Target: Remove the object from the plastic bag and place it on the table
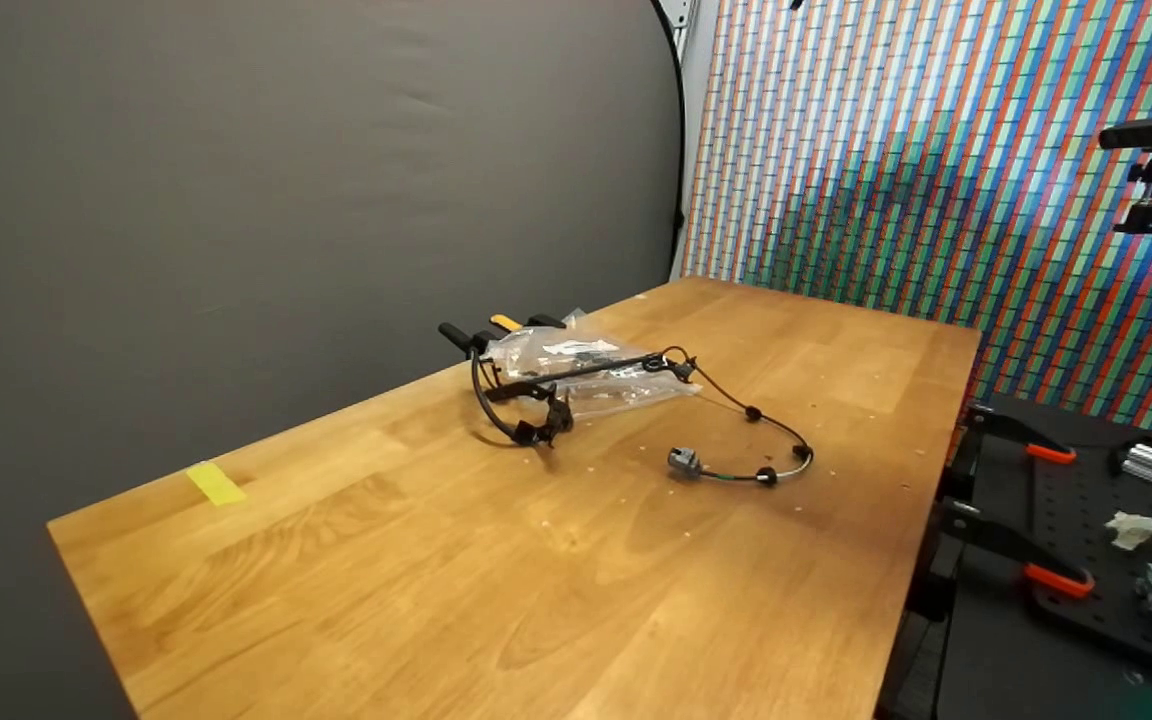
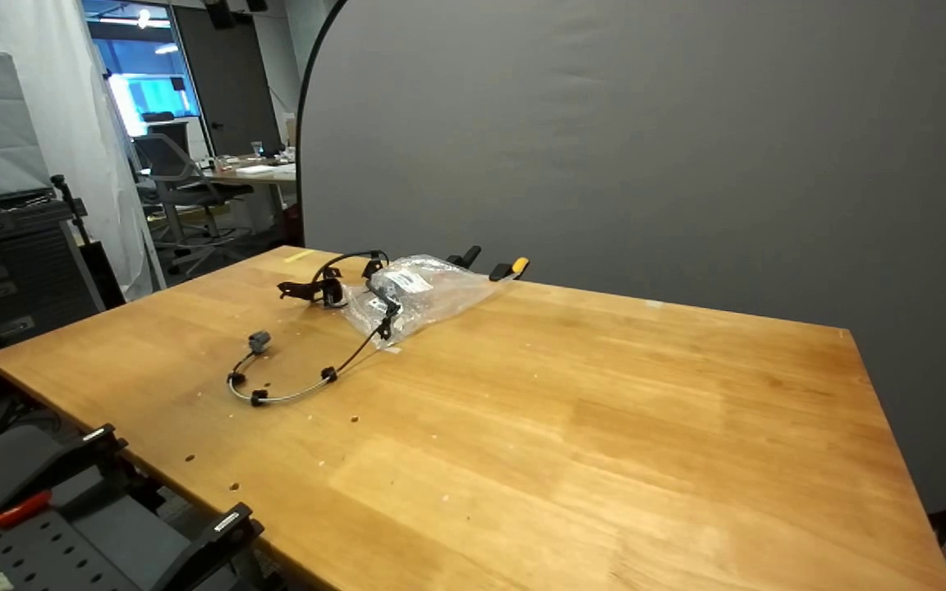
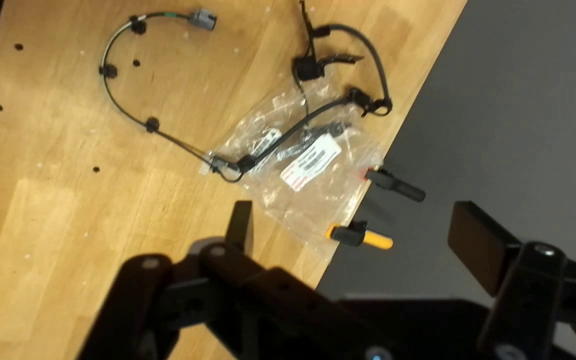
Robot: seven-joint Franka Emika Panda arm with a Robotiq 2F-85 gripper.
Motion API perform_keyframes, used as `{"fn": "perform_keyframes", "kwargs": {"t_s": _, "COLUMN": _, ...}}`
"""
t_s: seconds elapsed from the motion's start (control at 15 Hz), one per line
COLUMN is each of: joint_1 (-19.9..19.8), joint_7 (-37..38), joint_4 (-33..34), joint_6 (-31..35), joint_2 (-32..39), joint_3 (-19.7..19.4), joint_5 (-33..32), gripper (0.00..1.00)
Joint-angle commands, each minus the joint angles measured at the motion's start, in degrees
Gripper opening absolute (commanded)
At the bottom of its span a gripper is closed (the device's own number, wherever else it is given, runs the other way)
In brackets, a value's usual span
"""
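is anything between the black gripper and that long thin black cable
In the wrist view, nothing visible covers the black cable where it crosses the clear plastic bag, but a black-handled clamp and a yellow-handled clamp at the edge of the brown wooden tabletop might snag the open black gripper on a low approach.

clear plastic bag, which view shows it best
The wrist view. It looks down on the clear plastic bag, showing its broad face and larger white label. Both exterior views show the bag at a low slant, partly covered by the black cable.
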Motion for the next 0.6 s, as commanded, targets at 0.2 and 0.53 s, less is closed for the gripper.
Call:
{"fn": "perform_keyframes", "kwargs": {"t_s": 0.2, "joint_1": -0.42, "joint_7": -10.28, "joint_4": 2.13, "joint_6": -1.84, "joint_2": -0.10, "joint_3": 0.69, "joint_5": 13.78, "gripper": 1.00}}
{"fn": "perform_keyframes", "kwargs": {"t_s": 0.53, "joint_1": -0.04, "joint_7": -13.29, "joint_4": 2.47, "joint_6": -2.77, "joint_2": -0.51, "joint_3": 0.26, "joint_5": 16.89, "gripper": 1.00}}
